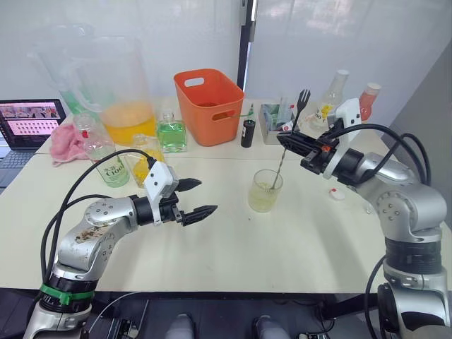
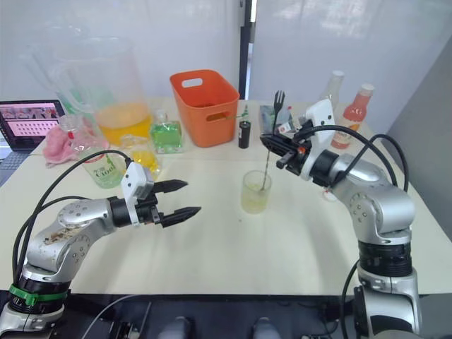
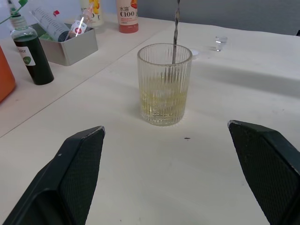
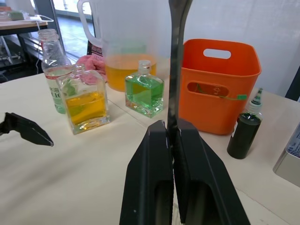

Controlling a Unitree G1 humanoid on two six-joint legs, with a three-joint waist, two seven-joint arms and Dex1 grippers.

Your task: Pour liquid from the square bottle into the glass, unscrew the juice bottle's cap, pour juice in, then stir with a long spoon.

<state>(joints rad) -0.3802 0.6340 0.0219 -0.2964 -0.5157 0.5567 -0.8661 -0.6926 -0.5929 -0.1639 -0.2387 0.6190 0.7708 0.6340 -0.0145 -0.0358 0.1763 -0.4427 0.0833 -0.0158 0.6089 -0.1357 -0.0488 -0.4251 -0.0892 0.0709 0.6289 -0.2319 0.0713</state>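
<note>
Glass (image 1: 265, 191) stands upright near the middle of the table (image 1: 296, 247), ribbed, holding a shallow layer of pale yellow liquid. Long spoon (image 1: 280, 159) stands in it, lower end in the liquid, handle rising up and slightly right to a forked tip above the rim. Right gripper (image 1: 288, 138) pinches the spoon's shaft above the glass, black fingers pressed together on it, arm reaching in from the right. Left gripper (image 1: 196, 198) hovers to the left of the glass, apart from it, fingers spread wide with nothing between them, pointing toward the glass. Small white cap (image 1: 337, 195) lies on the table right of the glass, just beside the right arm. Farther left, square bottle (image 1: 145, 157) with yellow liquid stands upright, a clear round bottle (image 1: 106, 161) with a green label beside it. Behind these: a green-filled square bottle (image 1: 170, 133), a large clear pitcher (image 1: 119, 88) with orange liquid, an orange basket (image 1: 208, 106). Small dark bottle (image 1: 247, 133) stands just right of the basket. Juice bottle (image 1: 367, 100) with pale cap stands at the far right. Pink cloth (image 1: 67, 143) and laptop (image 1: 28, 126) sit at the far left.
</note>
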